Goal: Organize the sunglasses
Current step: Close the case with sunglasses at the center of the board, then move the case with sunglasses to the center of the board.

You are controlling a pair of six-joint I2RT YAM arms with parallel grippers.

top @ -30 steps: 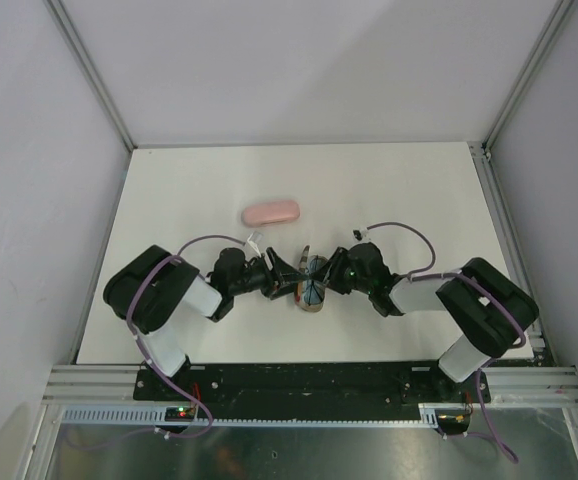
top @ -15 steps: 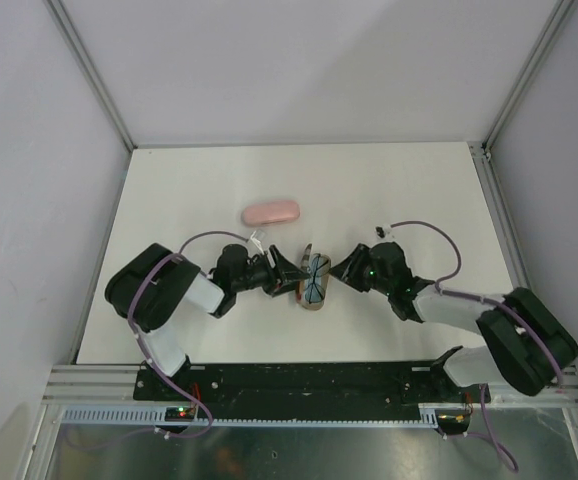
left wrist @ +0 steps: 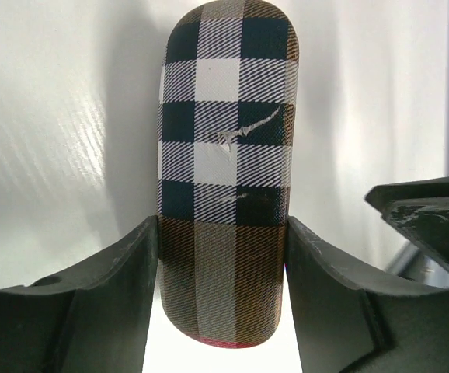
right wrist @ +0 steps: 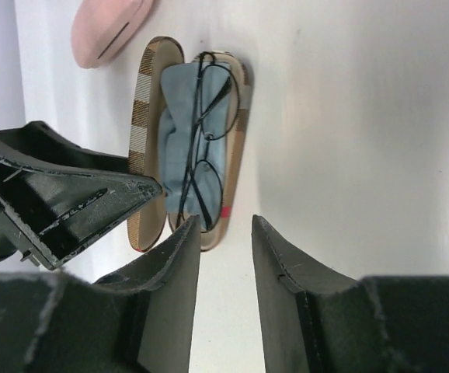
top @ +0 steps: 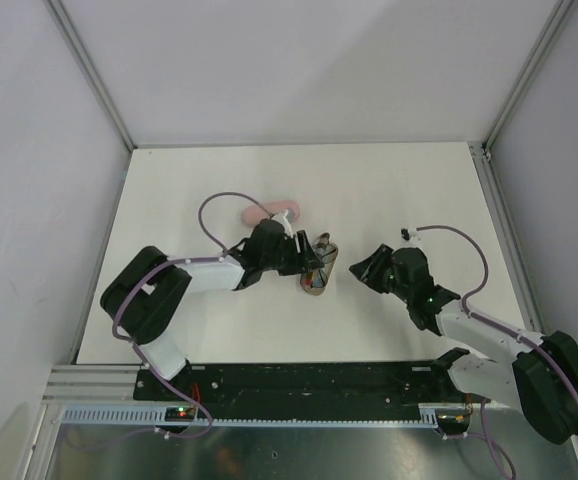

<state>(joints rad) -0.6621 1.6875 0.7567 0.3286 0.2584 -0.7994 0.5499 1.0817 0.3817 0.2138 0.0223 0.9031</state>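
**A:** What surface and enclosure do we work in?

**B:** We work on a flat white table [top: 419,200]. Pale grey walls [top: 299,70] enclose it, with aluminium posts [top: 89,70] at the corners. An aluminium rail [top: 369,378] runs along the near edge by both arm bases.

**A:** Where do we find the sunglasses?

**B:** We see one wire-framed pair of sunglasses [right wrist: 203,140]. It lies on a light blue cloth [right wrist: 174,124] inside the open checkered case [left wrist: 224,140], near the table's middle. A closed pink case [top: 257,214] lies just beyond it, partly hidden by the left arm.

**A:** How do the tools stand?

**B:** The left gripper [left wrist: 221,233] clasps the checkered case, with a finger touching each side. The right gripper [right wrist: 226,225] hangs to the right of the case and apart from it, its jaws parted and holding nothing.
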